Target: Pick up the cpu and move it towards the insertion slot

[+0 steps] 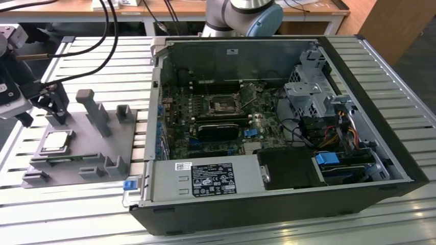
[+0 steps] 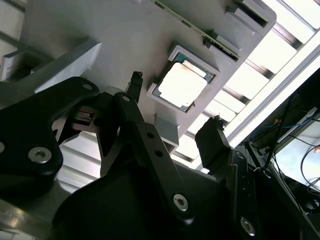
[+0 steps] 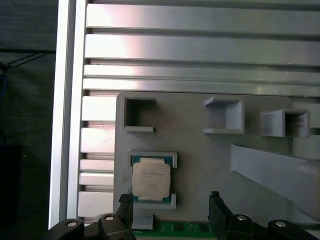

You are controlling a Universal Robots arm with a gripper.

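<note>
Gripper (image 3: 170, 200) of mine hangs open, empty, near the cpu (image 3: 151, 179) in its grey holder (image 3: 200, 150). The exterior view adds the insertion slot (image 1: 223, 105) inside the computer case (image 1: 272, 209); cpu print unreadable.

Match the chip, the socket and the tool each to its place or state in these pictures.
Things:
1. chip
2. socket
3. tool

Places or states:
A. on the board inside the computer case
B. open, holding nothing
C. lying in a square recess of the grey holder

Pairs: 1-C; 2-A; 3-B
</note>
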